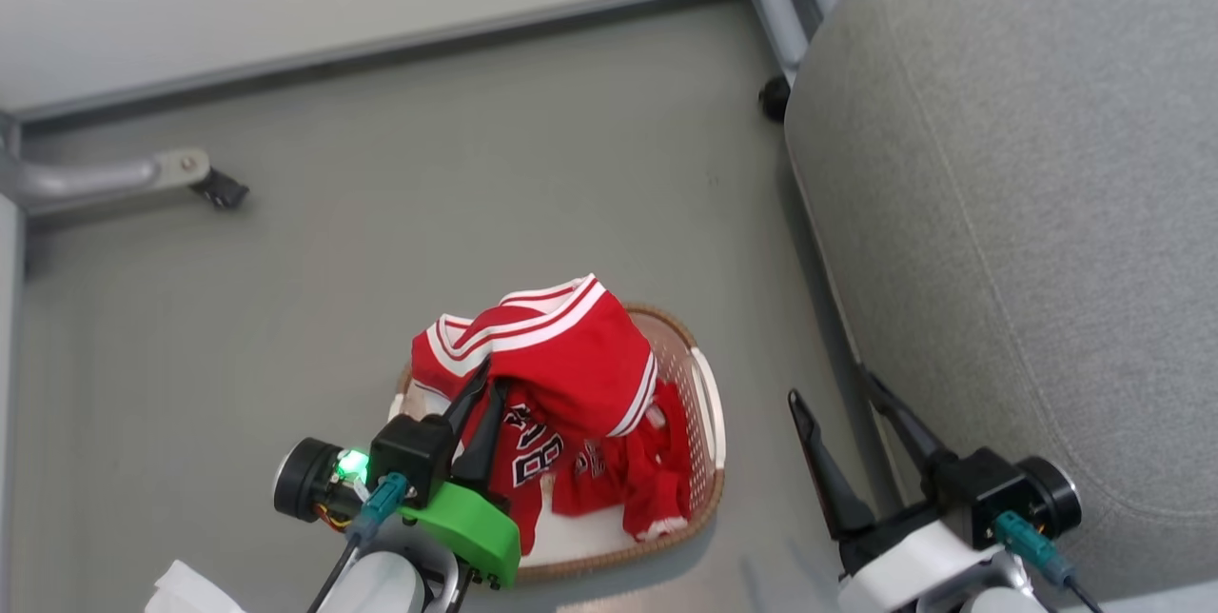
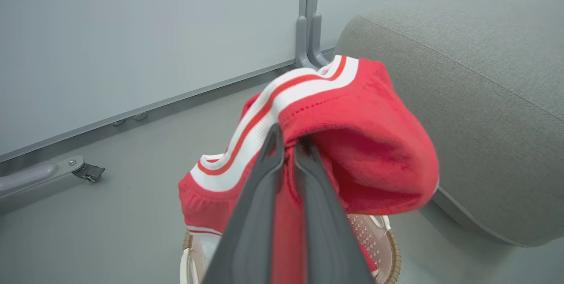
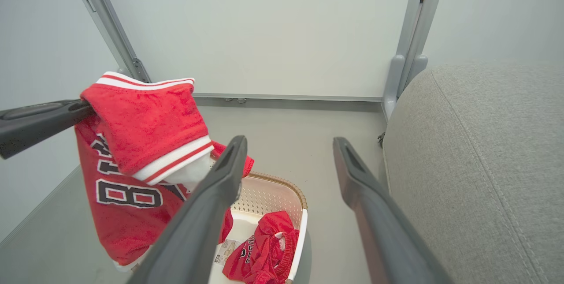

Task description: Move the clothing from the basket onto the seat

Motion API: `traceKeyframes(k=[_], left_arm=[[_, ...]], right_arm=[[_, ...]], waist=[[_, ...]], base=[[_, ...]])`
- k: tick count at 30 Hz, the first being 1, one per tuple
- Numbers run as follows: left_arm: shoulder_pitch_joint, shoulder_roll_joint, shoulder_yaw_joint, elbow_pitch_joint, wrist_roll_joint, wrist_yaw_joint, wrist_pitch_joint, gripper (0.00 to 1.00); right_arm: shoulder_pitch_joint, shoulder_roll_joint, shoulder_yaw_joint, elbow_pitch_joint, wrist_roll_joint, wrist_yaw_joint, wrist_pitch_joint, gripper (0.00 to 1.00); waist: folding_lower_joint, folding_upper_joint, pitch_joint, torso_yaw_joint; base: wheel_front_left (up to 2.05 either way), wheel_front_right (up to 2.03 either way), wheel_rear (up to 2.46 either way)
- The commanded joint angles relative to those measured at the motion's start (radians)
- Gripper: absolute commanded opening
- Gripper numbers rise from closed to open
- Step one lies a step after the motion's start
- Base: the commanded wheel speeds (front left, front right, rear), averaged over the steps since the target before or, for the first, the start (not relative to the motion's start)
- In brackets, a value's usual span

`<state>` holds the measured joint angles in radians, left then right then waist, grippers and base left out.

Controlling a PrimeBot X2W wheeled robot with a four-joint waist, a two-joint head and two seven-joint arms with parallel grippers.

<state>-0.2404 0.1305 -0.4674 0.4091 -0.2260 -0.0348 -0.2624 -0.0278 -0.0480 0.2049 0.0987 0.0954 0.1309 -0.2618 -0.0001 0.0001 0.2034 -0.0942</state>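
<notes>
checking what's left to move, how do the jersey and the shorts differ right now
The jersey hangs lifted over the basket, pinched in the shut left gripper; the shorts lie crumpled on the basket's bottom, ungripped. The jersey is larger, with big dark lettering; the shorts are a small bundle. Both are red with white trim.

Bright, even light w/ soft shadow by basket [image 1: 712, 423]; wrist views warp at edges.

jersey [image 3: 132, 213] — dark lettering, starting with B
</notes>
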Motion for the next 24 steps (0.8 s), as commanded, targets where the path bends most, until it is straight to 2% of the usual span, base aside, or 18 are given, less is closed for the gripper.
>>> traceKeyframes(k=[1,15,24], left_arm=[[0.03,-0.008,0.014,-0.017,0.012,-0.004,-0.004,0.0],[0.047,-0.043,0.049,-0.153,0.059,-0.043,-0.004,0.0],[0.027,-0.068,0.036,-0.166,0.023,-0.047,-0.004,0.0]], right_arm=[[0.028,-0.004,0.007,0.009,0.001,0.0,-0.005,1.0],[0.032,-0.004,0.093,0.046,0.007,0.0,-0.005,1.0],[-0.031,-0.004,0.23,0.105,0.059,0.0,-0.005,1.0]], waist=[[0.0001,-0.0001,-0.156,-0.001],[0.0001,-0.0001,-0.202,-0.016],[0.0001,-0.0001,-0.205,-0.02]], base=[[0.0,0.0,0.0],[0.0,0.0,0.0],[0.0,0.0,0.0]])
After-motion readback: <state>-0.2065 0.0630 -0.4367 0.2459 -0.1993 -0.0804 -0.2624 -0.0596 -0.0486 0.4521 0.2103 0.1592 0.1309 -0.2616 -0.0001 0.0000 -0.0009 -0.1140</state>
